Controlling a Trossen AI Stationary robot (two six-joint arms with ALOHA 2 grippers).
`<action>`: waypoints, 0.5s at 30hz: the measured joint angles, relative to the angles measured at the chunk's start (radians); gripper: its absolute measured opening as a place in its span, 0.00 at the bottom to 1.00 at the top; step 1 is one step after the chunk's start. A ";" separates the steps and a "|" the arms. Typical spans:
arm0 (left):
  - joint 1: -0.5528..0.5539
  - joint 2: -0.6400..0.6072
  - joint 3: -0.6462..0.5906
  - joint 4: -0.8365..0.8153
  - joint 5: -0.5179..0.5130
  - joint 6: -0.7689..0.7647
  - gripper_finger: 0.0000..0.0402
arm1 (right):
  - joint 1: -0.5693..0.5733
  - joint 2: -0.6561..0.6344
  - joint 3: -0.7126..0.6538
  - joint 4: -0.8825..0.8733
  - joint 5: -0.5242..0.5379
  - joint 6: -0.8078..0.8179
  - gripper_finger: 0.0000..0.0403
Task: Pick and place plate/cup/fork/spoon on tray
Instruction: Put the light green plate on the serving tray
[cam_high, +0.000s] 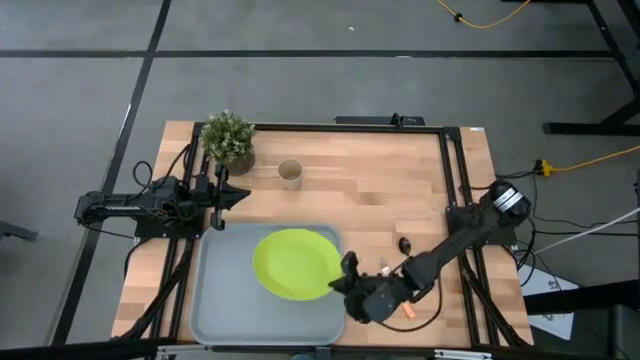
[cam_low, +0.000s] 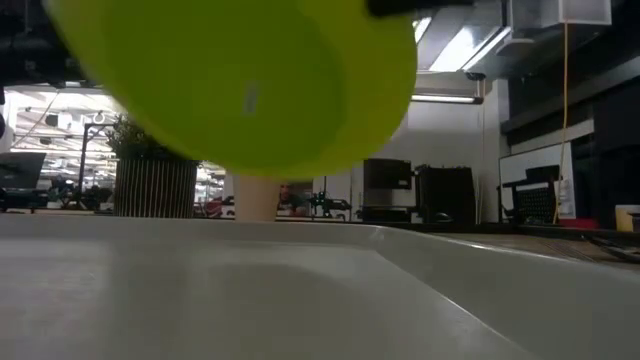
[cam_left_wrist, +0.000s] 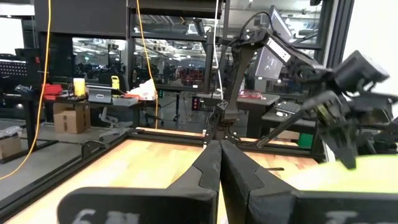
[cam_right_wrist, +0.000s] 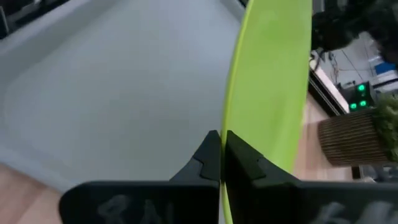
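Note:
The lime-green plate (cam_high: 293, 263) hangs over the grey-blue tray (cam_high: 215, 300) at the table's near side; the low view shows the plate (cam_low: 250, 80) clear above the tray floor (cam_low: 300, 290). My right gripper (cam_high: 347, 274) is shut on the plate's right edge. The tan cup (cam_high: 290, 173) stands on the table beyond the tray. The dark spoon (cam_high: 405, 243) lies on the table right of the tray. The fork's tines (cam_high: 383, 265) and orange handle (cam_high: 409, 312) show on either side of my right arm. My left gripper (cam_high: 238, 195) is shut and empty at the table's left, near the tray's far left corner. My right gripper pinches the plate's rim (cam_right_wrist: 231, 134) between its two fingers, at the edge toward the table's right. The fingers come from the table's right side. The plate is lifted clear over the tray (cam_right_wrist: 112, 93) and shows edge-on in the right wrist view.
A potted green plant (cam_high: 228, 138) stands at the table's far left, close to my left gripper and the cup. A black frame rail (cam_high: 450, 180) runs along the table's edges.

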 joint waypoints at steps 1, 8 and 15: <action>0.000 0.000 0.000 0.000 0.000 0.000 0.00 | -0.002 0.024 0.012 -0.001 0.000 -0.004 0.01; 0.000 0.000 0.000 0.000 0.000 0.000 0.00 | -0.032 0.225 0.221 -0.038 -0.098 -0.100 0.01; 0.000 0.000 0.000 0.000 0.000 0.000 0.00 | -0.070 0.362 0.399 -0.142 -0.123 -0.112 0.01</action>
